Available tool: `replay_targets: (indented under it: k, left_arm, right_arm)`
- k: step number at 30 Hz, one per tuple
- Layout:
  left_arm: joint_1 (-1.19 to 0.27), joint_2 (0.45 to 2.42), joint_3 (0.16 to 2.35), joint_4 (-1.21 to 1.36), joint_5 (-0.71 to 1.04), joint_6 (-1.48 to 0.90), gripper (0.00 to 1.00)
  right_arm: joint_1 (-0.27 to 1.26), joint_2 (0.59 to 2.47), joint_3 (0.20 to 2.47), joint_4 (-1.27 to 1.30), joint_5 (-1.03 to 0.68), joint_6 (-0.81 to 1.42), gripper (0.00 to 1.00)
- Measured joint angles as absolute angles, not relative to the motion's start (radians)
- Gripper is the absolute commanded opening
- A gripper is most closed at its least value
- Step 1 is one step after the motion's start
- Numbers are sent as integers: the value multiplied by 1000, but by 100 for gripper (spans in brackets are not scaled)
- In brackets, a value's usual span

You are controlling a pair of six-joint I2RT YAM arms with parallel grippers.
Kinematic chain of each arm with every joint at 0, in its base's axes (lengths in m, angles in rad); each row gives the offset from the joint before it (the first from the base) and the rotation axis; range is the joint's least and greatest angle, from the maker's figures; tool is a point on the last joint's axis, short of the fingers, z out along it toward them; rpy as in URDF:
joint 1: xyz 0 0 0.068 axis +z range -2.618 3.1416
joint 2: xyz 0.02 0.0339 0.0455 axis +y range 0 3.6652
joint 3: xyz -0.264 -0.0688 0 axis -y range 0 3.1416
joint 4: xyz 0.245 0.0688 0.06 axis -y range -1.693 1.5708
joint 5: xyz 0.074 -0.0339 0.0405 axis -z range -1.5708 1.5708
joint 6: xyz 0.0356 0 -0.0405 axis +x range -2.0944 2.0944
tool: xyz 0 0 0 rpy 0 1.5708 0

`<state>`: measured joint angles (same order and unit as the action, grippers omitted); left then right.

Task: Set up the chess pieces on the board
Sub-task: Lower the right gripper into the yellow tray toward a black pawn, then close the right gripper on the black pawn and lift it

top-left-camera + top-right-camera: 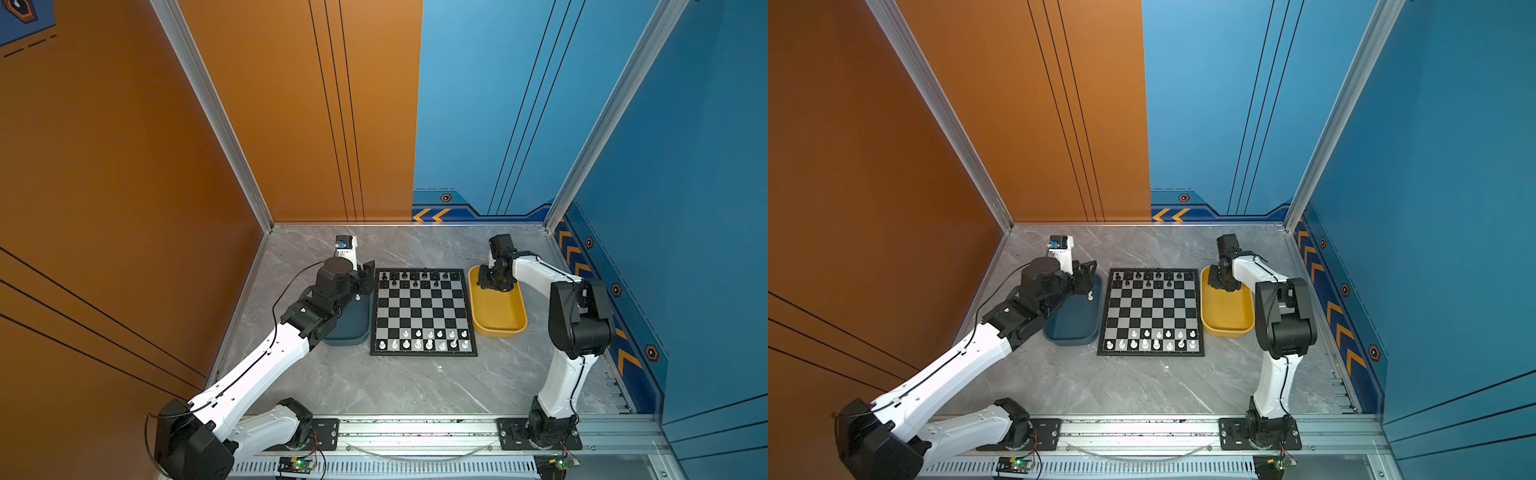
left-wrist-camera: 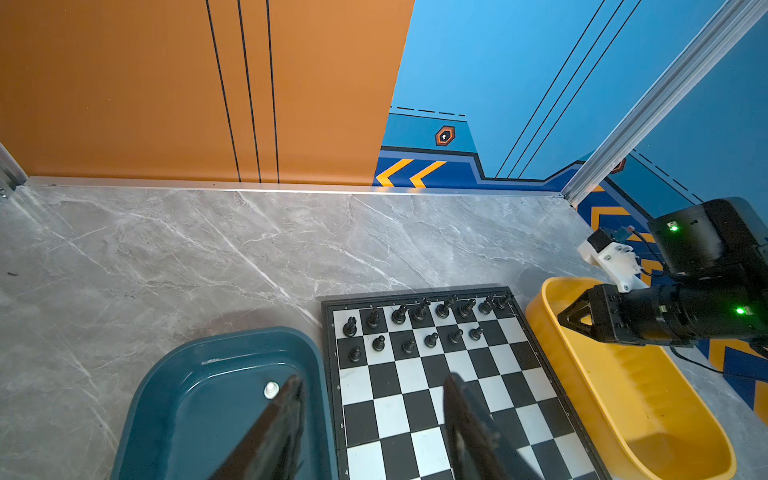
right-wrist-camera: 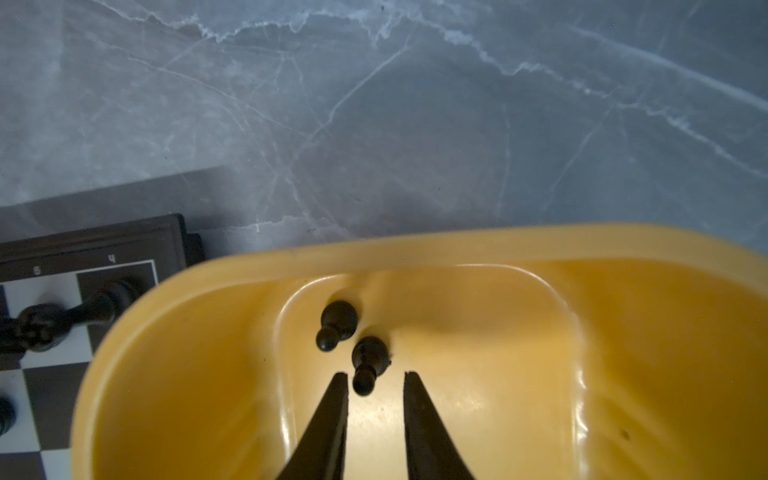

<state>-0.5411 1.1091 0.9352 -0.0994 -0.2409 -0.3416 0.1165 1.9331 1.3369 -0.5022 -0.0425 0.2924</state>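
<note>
Near edge: the grey marble-look tabletop (image 1: 374, 386) is bare in front of the flat black-and-white checkered board (image 1: 423, 307). The board sits centred between the arms, so each one reaches its own side. The white plastic chess pieces (image 1: 417, 344) fill the nearest rank. The pawn rank behind has six, with two squares open at its left end. Middle ranks are empty.

Left of the board, just beside its frame: the dark teal plastic tray (image 2: 232, 336), feed bin for white. One small white pawn (image 2: 271, 390) shows at its far end. The arm hides part of the tray, so I cannot confirm a second. The left pincer (image 2: 372, 378) hovers over the seam between teal tray and board, jaws about half apart, nothing between them. The white pawn sits beside one finger, not in the gap. Reads as holding still, not lining up on that pawn.

Right of the board: the yellow plastic tray (image 3: 457, 245), feed bin for black. The right pincer (image 3: 376, 374) is down inside its far end, jaws narrow but not closed. The head of a small black pawn (image 3: 368, 361) is in the gap, with no contact I can see. Narrow makes sense: a second black pawn (image 3: 336, 322) stands just beside, and wide jaws would knock it.

Far edge: the black chess pieces (image 2: 422, 309). Back rank is full, pawn rank has six, with two squares open at the yellow-tray end. That matches the two pawns in the tray. Nearly done, by my count.
</note>
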Motion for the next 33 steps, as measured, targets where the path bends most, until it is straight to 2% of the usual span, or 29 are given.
replay_targets:
  k: [12, 24, 33]
  left_arm:
    - [-537, 1121, 935, -99, -232, -343, 55]
    - [-537, 1125, 935, -99, -230, -346, 55]
    - [-537, 1125, 935, -99, -230, -346, 55]
  right_arm:
    - [117, 1961, 1340, -501, -54, 296, 19]
    - [117, 1961, 1340, -502, -52, 295, 6]
    - [118, 1953, 1340, -511, -37, 295, 1]
